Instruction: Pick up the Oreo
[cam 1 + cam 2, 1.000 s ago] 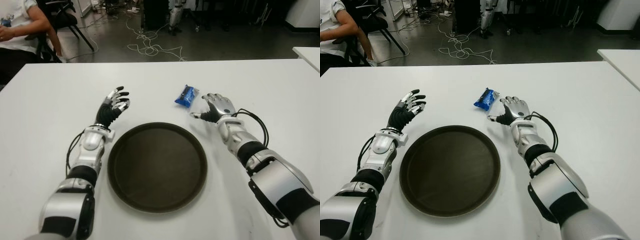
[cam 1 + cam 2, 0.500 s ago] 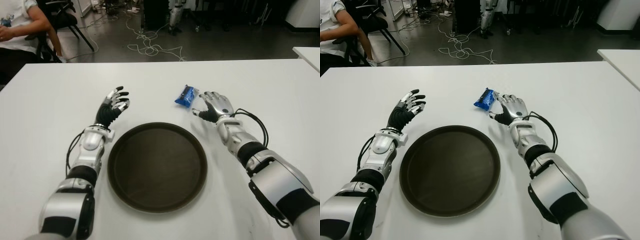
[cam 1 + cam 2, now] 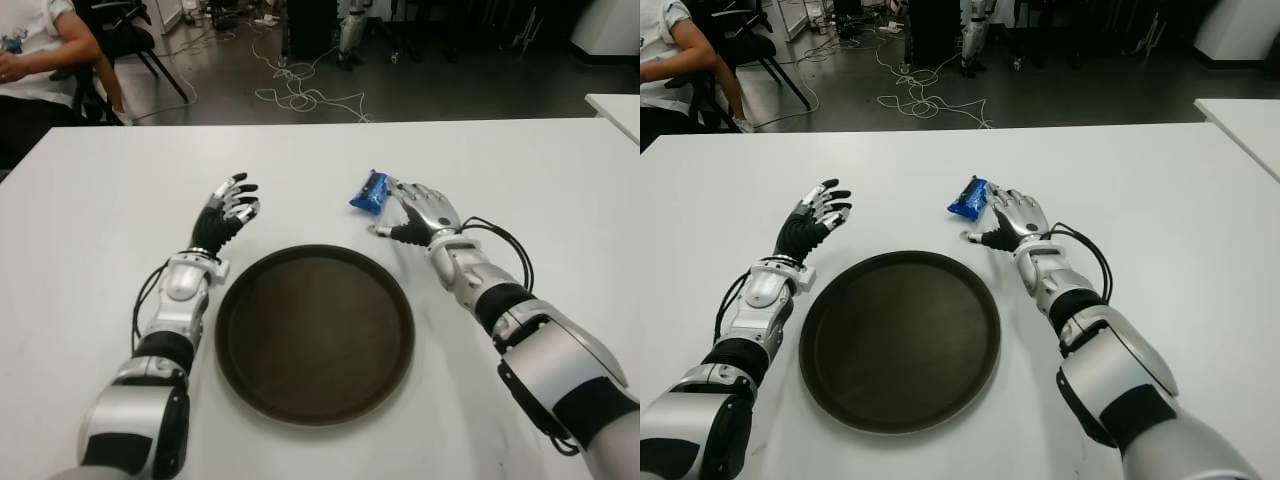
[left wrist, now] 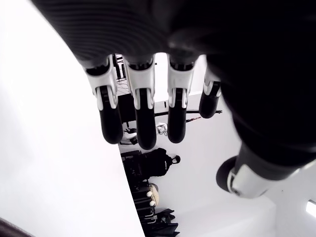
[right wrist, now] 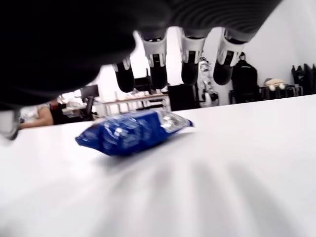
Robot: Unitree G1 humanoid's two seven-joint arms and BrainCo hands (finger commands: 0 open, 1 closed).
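Eye views: two white tables, the second only partly in view at the right edge. One round dark tray (image 3: 314, 334) sits on the main one near the robot, nothing in it. One blue Oreo packet (image 3: 371, 191) lies flat on the table beyond the tray's far right rim, well clear of the tray. The right hand (image 3: 417, 214) is just beside the packet on its right, palm down, fingers (image 3: 392, 193) spread and reaching over the packet's near end; contact cannot be judged from here. The thumb (image 3: 384, 231) points toward the tray. The left hand (image 3: 226, 211) shows left of the tray's far rim, fingers loosely spread, holding nothing. Beyond the table: a dark floor with a tangle of white cables (image 3: 300, 95), and one seated person (image 3: 35, 50) at the far left corner.

Left wrist view: four dark-tipped fingers (image 4: 144, 113) extended side by side over white table, thumb (image 4: 247, 173) apart from them. Nothing in the grasp.

Right wrist view: the packet (image 5: 133, 132) lies on the table under the hand, not lifted. Four fingertips (image 5: 157, 74) hang above and behind it, spread, with a visible gap between tips and wrapper. Hand is open, not closed on anything.

Count: one tray, one packet, two hands, one person.
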